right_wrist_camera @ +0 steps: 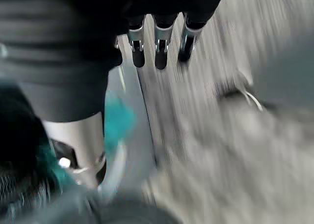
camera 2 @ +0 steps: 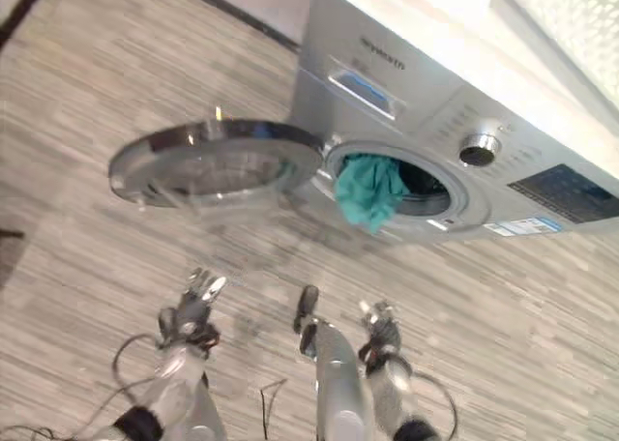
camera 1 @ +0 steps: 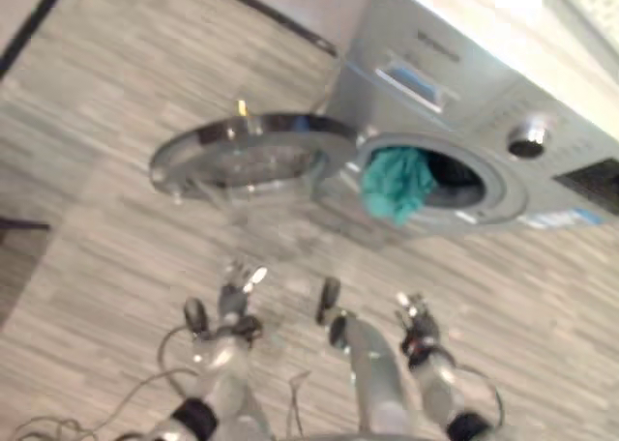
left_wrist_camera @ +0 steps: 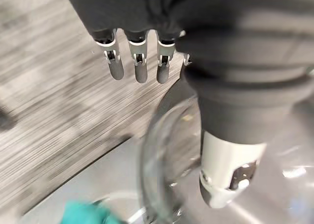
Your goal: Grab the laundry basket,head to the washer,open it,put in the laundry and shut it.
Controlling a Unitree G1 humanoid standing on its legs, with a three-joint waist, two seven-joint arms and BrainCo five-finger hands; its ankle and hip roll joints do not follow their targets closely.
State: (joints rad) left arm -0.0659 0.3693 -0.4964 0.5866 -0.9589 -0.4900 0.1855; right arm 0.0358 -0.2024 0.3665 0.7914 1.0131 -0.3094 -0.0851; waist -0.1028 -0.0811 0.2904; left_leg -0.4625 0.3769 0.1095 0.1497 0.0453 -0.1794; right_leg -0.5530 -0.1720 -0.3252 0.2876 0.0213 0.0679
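A crumpled teal cloth (camera 2: 368,194) hangs half out of the round drum opening of the silver front-loading washing machine (camera 2: 406,102), draped over the lower rim. The machine's round glass door with its chrome ring (camera 2: 215,161) stands swung wide open to the left of the opening, above the grey wood-grain floor (camera 2: 522,296). My left hand (camera 2: 196,304) and right hand (camera 2: 379,333) hover low before the washer, fingers straight and relaxed, holding nothing.
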